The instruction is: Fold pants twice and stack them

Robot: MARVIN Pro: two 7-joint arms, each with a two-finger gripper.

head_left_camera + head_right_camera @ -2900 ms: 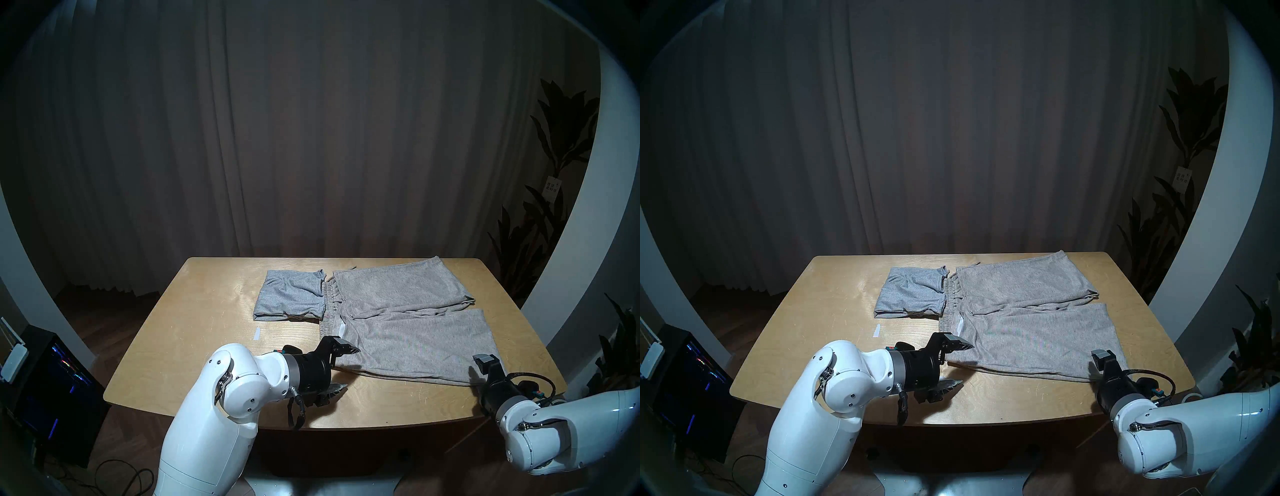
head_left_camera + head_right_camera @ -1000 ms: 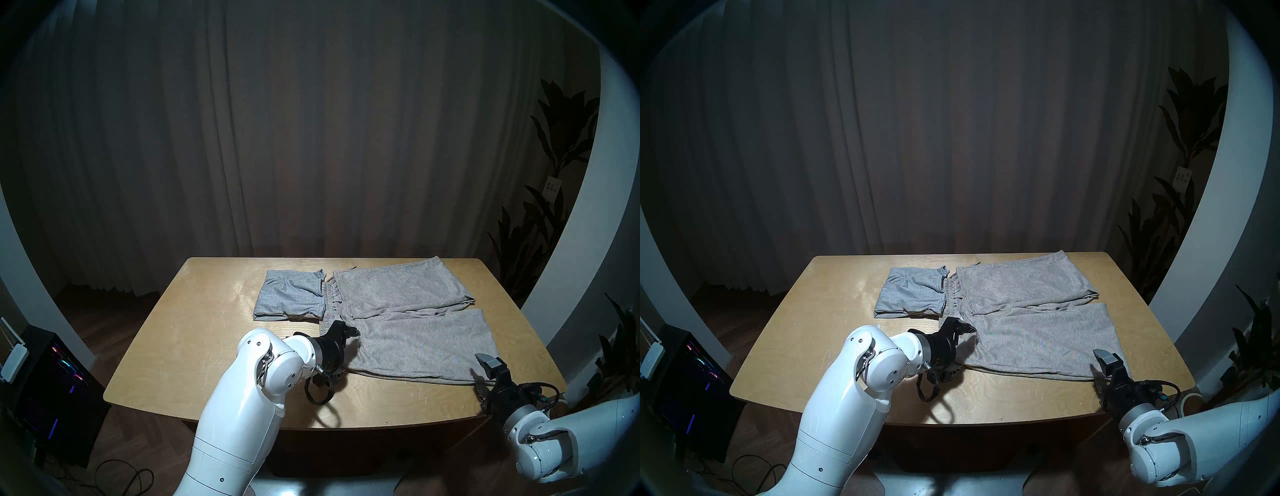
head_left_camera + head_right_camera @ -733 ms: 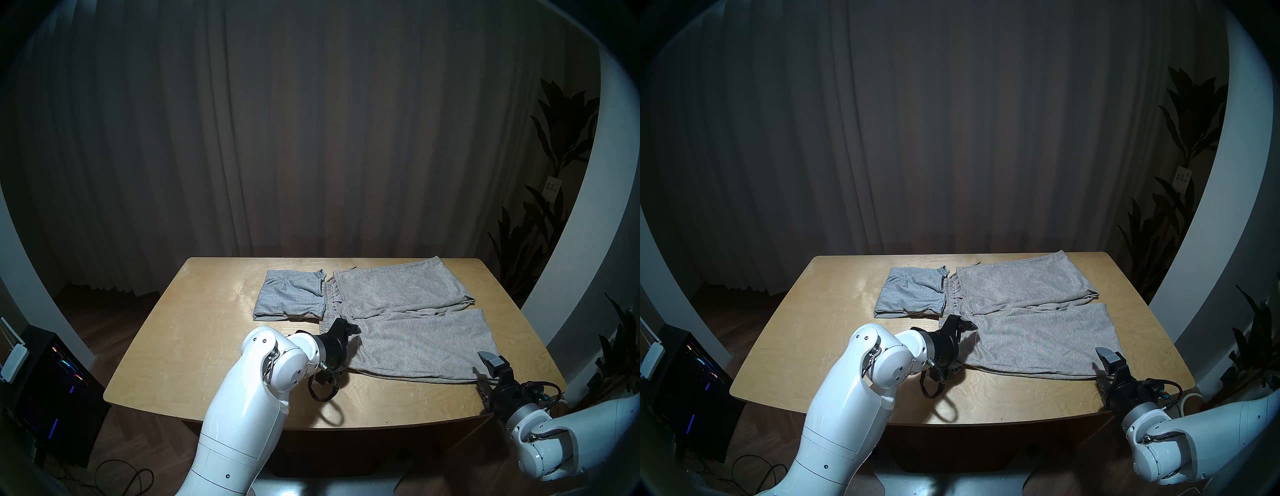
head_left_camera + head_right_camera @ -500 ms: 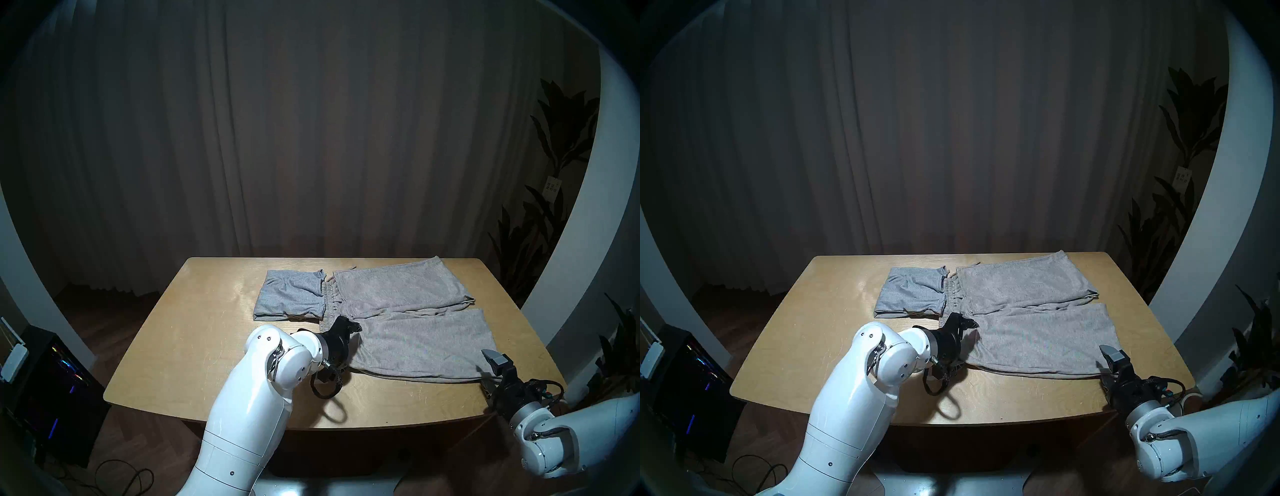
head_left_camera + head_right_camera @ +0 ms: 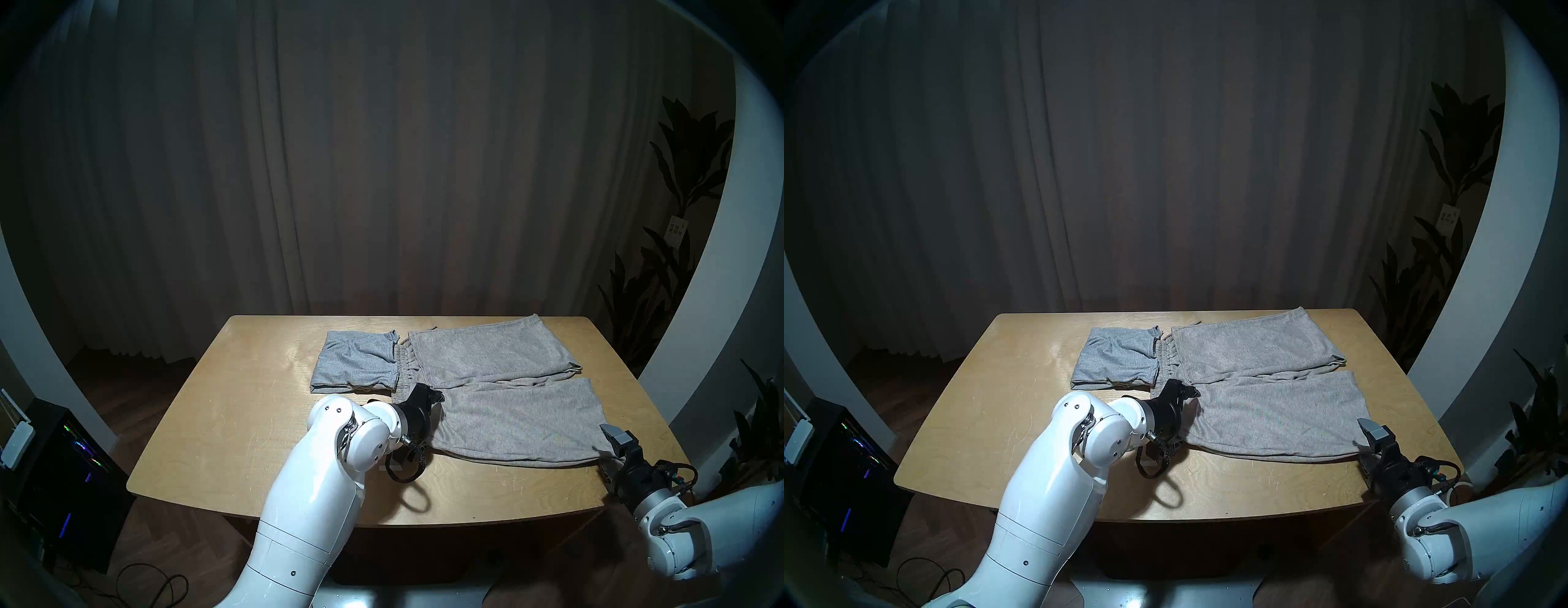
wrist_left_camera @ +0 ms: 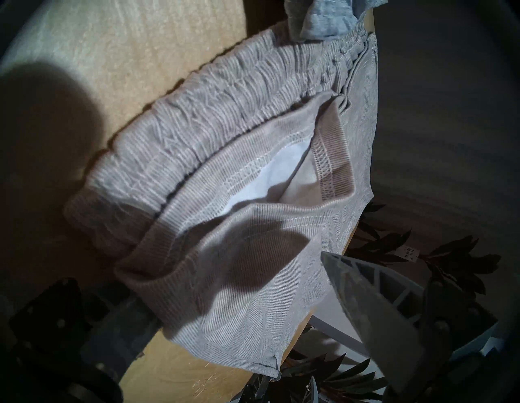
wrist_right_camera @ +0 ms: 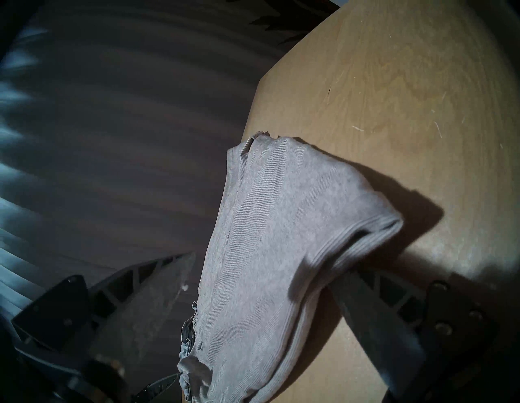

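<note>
Beige-grey pants (image 5: 500, 390) spread flat, waistband gathered.

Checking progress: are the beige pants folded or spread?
Spread: the beige pants lie flat on the table, both legs side by side.

A pale plywood table with rounded corners (image 5: 237, 424) carries it all. Lying on it toward the far edge is a small folded pair of cool light-grey knit pants (image 5: 354, 365). Just beside them, edges touching, a larger warm beige-grey knit pair with a gathered waistband (image 5: 500, 382) is spread flat, legs running to the right. The near leg's cuff stops short of the table's right near edge.
</note>
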